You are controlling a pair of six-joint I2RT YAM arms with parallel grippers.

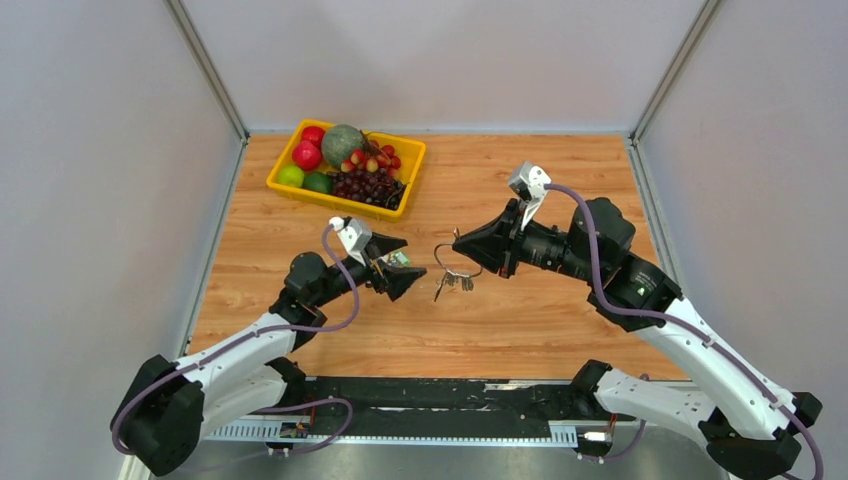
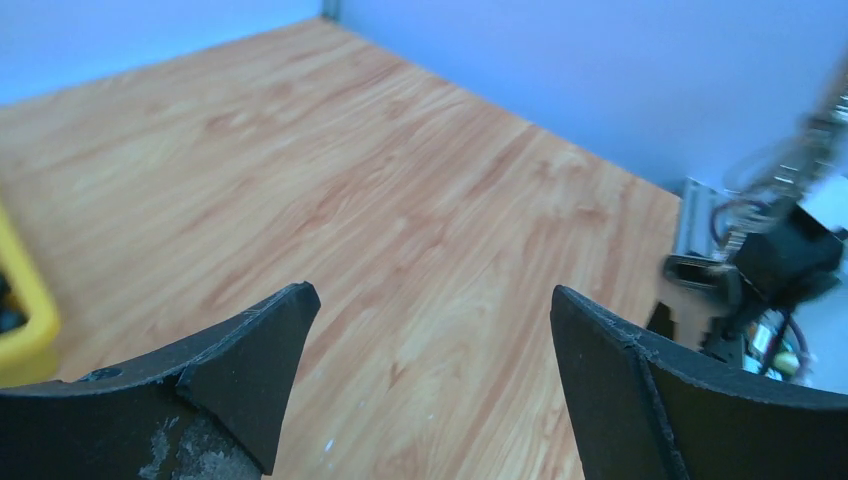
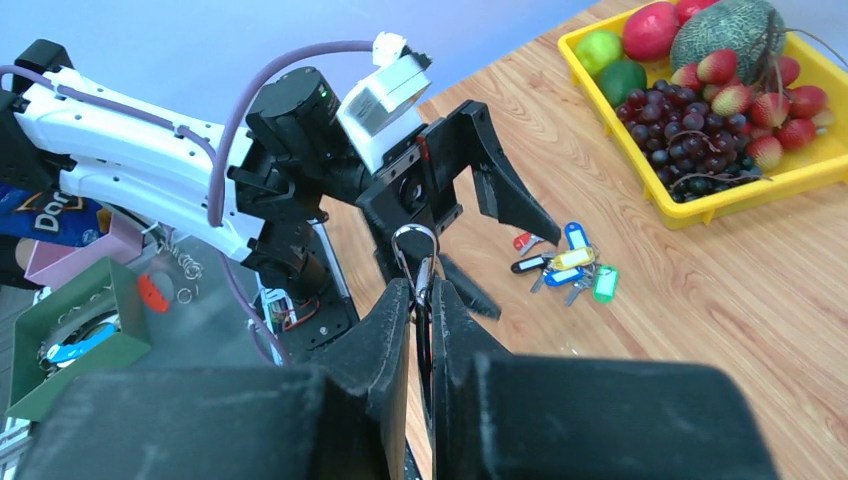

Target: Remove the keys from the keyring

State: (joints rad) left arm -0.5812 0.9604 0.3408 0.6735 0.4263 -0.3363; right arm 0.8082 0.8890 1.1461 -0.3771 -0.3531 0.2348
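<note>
My right gripper point(image 1: 460, 246) is shut on the keyring point(image 1: 462, 266), a thin silver wire loop held above the table. A few small silver keys point(image 1: 452, 284) dangle from it. In the right wrist view the loop point(image 3: 415, 243) sticks out between my closed fingers point(image 3: 385, 330). A bunch of keys with blue, yellow, green, red and black tags point(image 3: 568, 264) lies on the table beside the left gripper. My left gripper point(image 1: 408, 258) is open and empty just left of the ring; its wrist view shows only bare wood between the fingers point(image 2: 250, 350).
A yellow basket point(image 1: 340, 203) of fruit stands at the back left, also in the right wrist view point(image 3: 740, 195) and at the left wrist view's edge point(image 2: 25, 320). A green bin point(image 3: 110, 300) and a pink box point(image 3: 80, 255) sit off the table's near edge.
</note>
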